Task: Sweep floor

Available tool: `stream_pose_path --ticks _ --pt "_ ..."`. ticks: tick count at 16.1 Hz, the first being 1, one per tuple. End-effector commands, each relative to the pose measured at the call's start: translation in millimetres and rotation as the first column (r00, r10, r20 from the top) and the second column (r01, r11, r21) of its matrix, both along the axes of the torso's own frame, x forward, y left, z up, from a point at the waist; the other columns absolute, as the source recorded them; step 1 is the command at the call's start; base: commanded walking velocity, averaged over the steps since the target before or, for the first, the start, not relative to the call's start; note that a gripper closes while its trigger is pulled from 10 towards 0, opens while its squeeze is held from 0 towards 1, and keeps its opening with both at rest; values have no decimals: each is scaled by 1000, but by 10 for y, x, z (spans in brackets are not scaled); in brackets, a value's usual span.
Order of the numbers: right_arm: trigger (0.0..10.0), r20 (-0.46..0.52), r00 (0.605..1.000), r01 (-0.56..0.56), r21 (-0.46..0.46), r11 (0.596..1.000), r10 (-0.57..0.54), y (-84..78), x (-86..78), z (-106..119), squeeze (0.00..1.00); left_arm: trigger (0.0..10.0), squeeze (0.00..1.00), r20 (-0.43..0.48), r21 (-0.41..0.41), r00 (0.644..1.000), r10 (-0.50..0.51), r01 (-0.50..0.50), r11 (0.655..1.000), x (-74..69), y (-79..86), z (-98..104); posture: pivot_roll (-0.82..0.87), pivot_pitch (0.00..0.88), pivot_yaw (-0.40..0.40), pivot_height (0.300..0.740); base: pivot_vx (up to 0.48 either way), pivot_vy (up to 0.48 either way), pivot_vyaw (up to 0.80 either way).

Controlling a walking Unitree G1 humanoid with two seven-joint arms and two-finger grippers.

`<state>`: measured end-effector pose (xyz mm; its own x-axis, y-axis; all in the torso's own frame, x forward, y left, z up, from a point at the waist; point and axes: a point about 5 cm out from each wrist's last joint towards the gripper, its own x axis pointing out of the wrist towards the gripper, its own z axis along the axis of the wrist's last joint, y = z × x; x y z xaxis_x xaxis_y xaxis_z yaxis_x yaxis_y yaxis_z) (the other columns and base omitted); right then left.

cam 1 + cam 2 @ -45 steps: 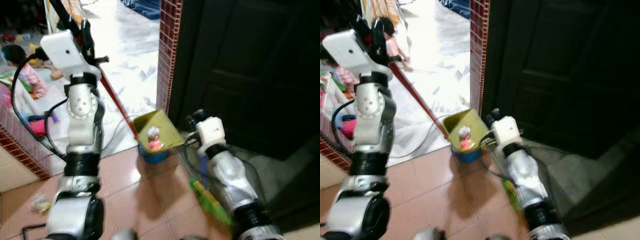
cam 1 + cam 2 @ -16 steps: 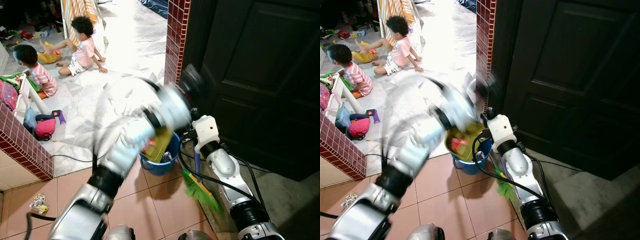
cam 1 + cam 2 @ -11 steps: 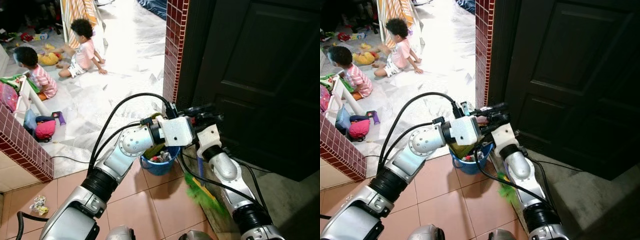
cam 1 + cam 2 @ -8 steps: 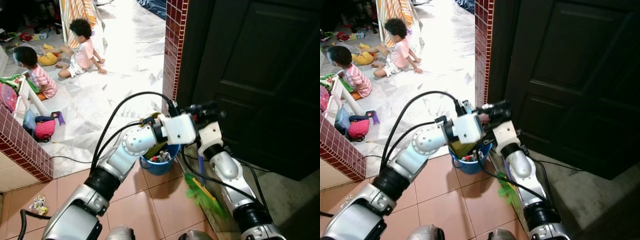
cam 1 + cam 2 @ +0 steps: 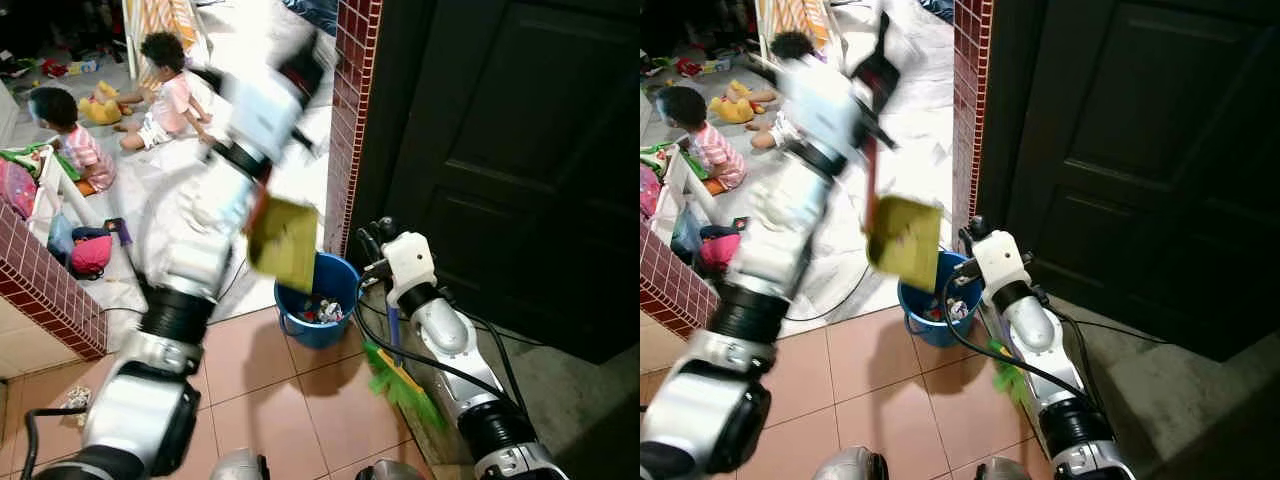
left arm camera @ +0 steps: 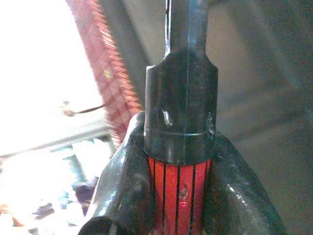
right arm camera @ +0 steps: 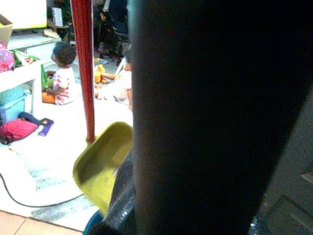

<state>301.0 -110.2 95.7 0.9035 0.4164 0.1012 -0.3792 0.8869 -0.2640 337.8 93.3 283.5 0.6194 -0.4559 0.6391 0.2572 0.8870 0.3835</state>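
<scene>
The left gripper [image 6: 178, 196], clamped on the red handle, holds the yellow dustpan [image 5: 284, 243] above the blue bucket [image 5: 318, 300] — a swing could fling crumbs onto the tiles — while the right gripper [image 5: 372, 245] grips the broom [image 5: 400, 380].

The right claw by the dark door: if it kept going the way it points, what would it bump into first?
Probably the red-tiled wall edge beside the door, which stands straight ahead of the right claw; depth is hard to judge.
</scene>
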Motion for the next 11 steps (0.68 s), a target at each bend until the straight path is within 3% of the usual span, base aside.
stream_pose_path --ticks 1,3,4,5,7,10,11 --pt "10000 47 999 -22 1 1000 22 46 42 93 0 10000 0 187 -60 981 47 -36 998 -126 80 452 -30 0 7 740 0 0 0" --pt "10000 38 999 -14 9 1000 14 36 44 80 0 10000 0 254 -130 944 213 -184 974 -159 323 656 -26 0 7 740 0 0 0" --pt "10000 32 999 -10 16 1000 10 34 43 72 0 10000 0 246 -118 924 292 -270 955 -117 436 619 -19 0 6 740 0 0 0" --pt "10000 31 999 -12 17 1000 12 40 39 67 0 10000 0 188 -97 912 365 -353 931 -34 562 466 -20 0 8 740 0 0 0" --pt "10000 33 999 -15 20 1000 14 52 31 64 0 10000 0 -38 -78 906 422 -423 903 113 735 -64 -20 0 10 740 0 0 0" --pt "10000 46 999 -11 31 999 9 20 50 123 0 10000 0 -256 -35 845 470 -494 869 96 847 -747 -25 0 9 740 0 0 0" --pt "10000 48 999 -6 33 999 4 2 65 141 0 10000 0 -296 -28 832 470 -500 866 82 853 -869 -29 0 9 740 0 0 0"
